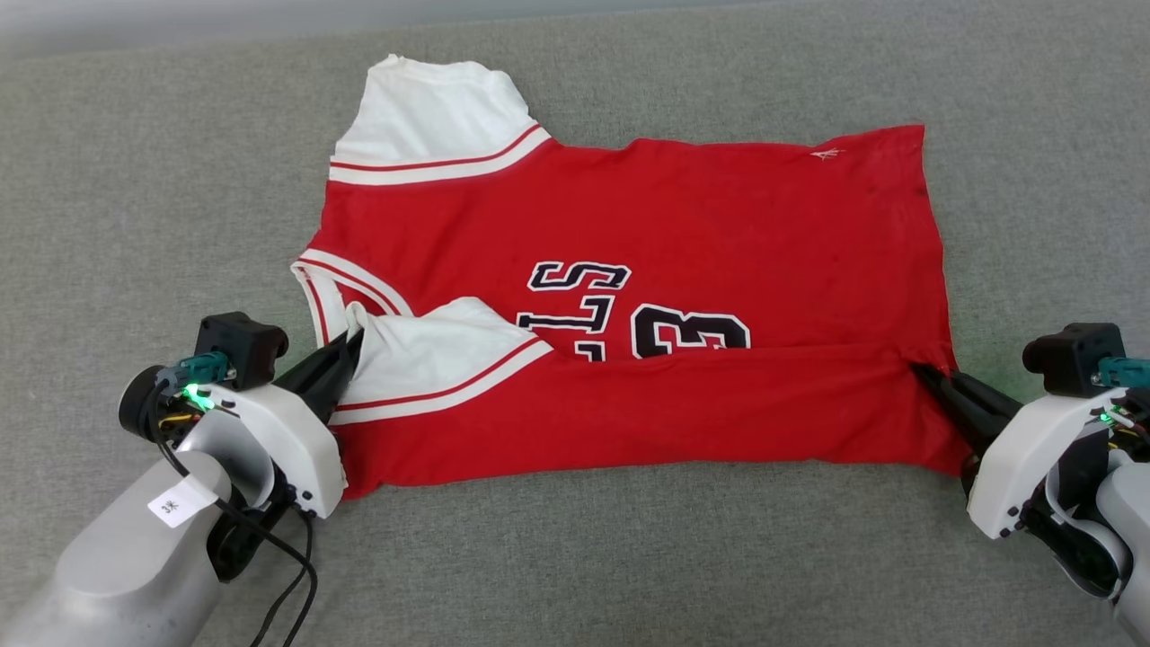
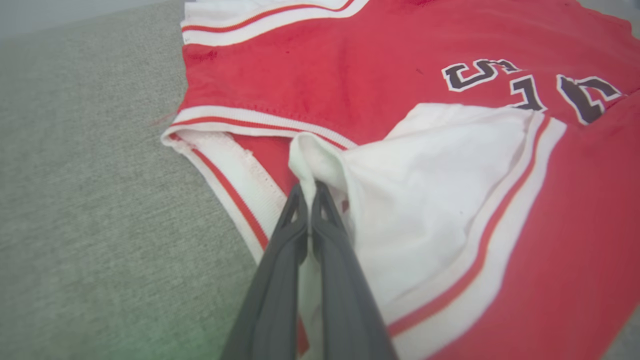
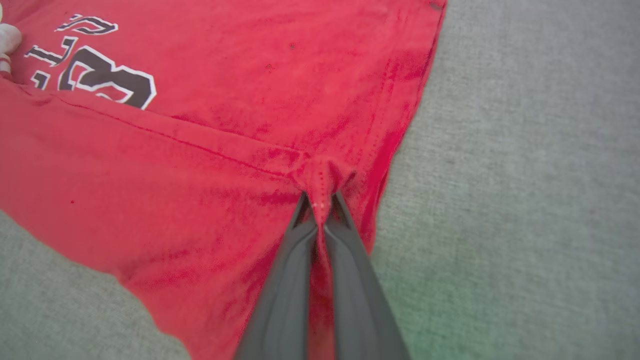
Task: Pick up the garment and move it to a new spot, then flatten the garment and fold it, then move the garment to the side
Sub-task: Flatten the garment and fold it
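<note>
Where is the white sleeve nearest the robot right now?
In the head view that sleeve lies at lower left, folded onto the red jersey beside the black number, its tip pinched by the left fingers.

A grey cloth surface (image 1: pixel 575 557) with a fine, flecked weave spreads flat across the head view, from the near edge to the far side. Along its far edge runs a pale, smooth band (image 1: pixel 135 22), blurred and lighter than the cloth. In the left wrist view the cloth (image 2: pixel 75 210) takes a faint green tinge near the bottom edge. In the right wrist view the cloth (image 3: pixel 525 175) shows the same tinge at the lower right.
</note>
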Motion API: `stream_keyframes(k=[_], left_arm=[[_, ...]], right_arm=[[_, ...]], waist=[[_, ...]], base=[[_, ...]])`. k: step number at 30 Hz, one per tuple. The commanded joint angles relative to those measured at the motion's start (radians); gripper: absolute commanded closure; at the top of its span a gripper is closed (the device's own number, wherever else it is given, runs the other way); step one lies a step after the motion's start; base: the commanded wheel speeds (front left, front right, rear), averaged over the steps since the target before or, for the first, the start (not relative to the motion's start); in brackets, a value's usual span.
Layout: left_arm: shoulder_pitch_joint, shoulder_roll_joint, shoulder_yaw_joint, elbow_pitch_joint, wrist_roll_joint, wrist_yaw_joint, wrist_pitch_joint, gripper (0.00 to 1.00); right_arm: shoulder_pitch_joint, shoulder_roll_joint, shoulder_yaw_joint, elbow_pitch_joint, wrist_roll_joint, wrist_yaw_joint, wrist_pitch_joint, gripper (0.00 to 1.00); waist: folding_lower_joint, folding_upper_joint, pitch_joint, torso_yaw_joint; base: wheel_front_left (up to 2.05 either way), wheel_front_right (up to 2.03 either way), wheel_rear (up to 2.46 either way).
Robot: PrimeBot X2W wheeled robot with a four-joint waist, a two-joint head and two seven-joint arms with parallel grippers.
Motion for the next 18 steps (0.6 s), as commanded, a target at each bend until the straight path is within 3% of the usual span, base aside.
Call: stream_keyframes(k=[1,2,3,11,18], left_arm=[[-0.016,-0.002,-0.013,0.020,-0.006,0.000,-0.015,1.00],[-0.022,-0.003,-0.018,0.036,-0.012,0.000,-0.024,0.65],[-0.030,-0.005,-0.022,0.051,-0.011,0.000,-0.034,0.00],[-0.083,0.005,-0.050,0.066,-0.016,0.000,-0.070,0.00],[-0.128,0.063,-0.119,-0.018,-0.103,0.000,0.141,0.00]], right_arm=[[-0.012,0.007,0.008,0.008,0.006,-0.002,-0.014,1.00],[-0.015,0.008,0.008,0.010,0.009,-0.002,-0.027,0.63],[-0.017,0.008,0.006,0.013,0.011,-0.002,-0.041,0.00],[0.017,-0.015,-0.020,0.001,-0.002,-0.002,-0.121,0.00],[0.049,-0.024,-0.051,-0.028,-0.027,-0.002,-0.133,0.00]], waist=[[-0.0002,0.0000,-0.008,0.004],[-0.0002,0.0000,-0.015,0.006],[-0.0002,0.0000,-0.022,0.008],[-0.0002,0.0000,-0.093,0.034],[-0.0002,0.0000,-0.129,0.055]], base=[[0.00,0.00,0.00],[0.00,0.00,0.00],[0.00,0.00,0.00],[0.00,0.00,0.00],[0.00,0.00,0.00]])
